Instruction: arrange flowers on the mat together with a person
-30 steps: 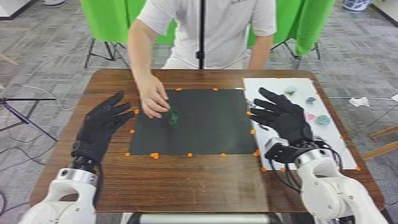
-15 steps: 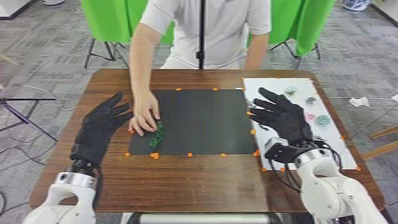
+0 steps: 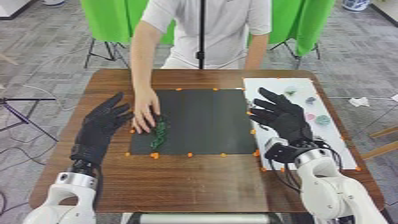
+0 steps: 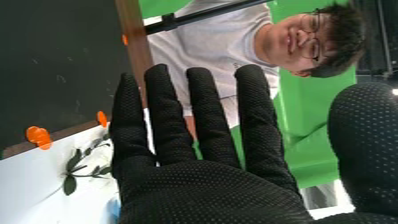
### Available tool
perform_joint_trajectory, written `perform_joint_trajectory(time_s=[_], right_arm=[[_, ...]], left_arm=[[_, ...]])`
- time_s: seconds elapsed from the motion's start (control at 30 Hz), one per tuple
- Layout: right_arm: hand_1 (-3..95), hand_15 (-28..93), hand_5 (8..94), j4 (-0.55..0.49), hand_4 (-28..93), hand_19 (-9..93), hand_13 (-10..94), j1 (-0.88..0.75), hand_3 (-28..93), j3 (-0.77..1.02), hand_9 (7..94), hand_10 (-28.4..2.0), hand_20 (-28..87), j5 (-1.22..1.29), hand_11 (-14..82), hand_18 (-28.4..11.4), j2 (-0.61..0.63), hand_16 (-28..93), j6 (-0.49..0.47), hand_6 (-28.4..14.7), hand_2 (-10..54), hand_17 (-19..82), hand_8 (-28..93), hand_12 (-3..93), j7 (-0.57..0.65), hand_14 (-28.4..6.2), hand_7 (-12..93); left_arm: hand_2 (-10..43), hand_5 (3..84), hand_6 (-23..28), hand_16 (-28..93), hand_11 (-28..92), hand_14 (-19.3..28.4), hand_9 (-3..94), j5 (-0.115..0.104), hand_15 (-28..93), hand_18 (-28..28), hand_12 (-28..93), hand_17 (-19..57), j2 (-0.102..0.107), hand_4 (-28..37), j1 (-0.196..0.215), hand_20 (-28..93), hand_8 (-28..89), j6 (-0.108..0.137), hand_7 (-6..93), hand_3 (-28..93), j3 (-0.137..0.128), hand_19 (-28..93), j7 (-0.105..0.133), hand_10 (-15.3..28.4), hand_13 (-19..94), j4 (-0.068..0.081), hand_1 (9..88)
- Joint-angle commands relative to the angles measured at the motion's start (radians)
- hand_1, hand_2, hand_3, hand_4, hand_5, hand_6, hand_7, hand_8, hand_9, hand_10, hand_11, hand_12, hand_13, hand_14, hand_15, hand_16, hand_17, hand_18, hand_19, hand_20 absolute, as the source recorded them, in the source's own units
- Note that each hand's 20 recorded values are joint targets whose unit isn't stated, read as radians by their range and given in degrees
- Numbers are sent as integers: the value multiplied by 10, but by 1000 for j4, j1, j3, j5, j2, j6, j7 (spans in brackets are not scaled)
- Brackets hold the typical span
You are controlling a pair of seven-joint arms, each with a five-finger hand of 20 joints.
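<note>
Green and leafy, the slender sprig stretches, slightly bent, along the left side of the black mat, down to near its near edge. A person's hand is right at its far part. It lies to the right of the robot's left hand, near but apart; that hand is open and relaxed. The right hand, fingers straight and spread, is well apart, to the sprig's right.

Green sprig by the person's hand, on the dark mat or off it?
On. In the head view the green sprig lies lengthwise on the dark mat, near its left edge, its far end by the person's hand.
</note>
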Motion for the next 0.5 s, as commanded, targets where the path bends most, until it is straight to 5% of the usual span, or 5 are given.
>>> perform_joint_trajectory(time_s=[0.03,0.5], right_arm=[[146,210,421,-7,-283,482,342,-7,789,-1,436,-140,183,-1,76,-217,1,166,5,28,84,90,-123,136,0,-175,161],[153,282,422,-24,-282,555,382,-13,792,113,444,-143,222,-29,83,-227,192,169,-2,27,78,107,-122,139,3,-180,161]], left_arm=[[59,351,60,-49,216,241,329,1,388,264,91,-102,-11,-272,7,94,-86,5,113,781,1,447,-19,173,246,-2,240],[59,351,61,-49,219,241,329,5,389,265,91,-101,-13,-269,15,93,-86,17,114,782,-2,449,-23,174,246,-8,241]])
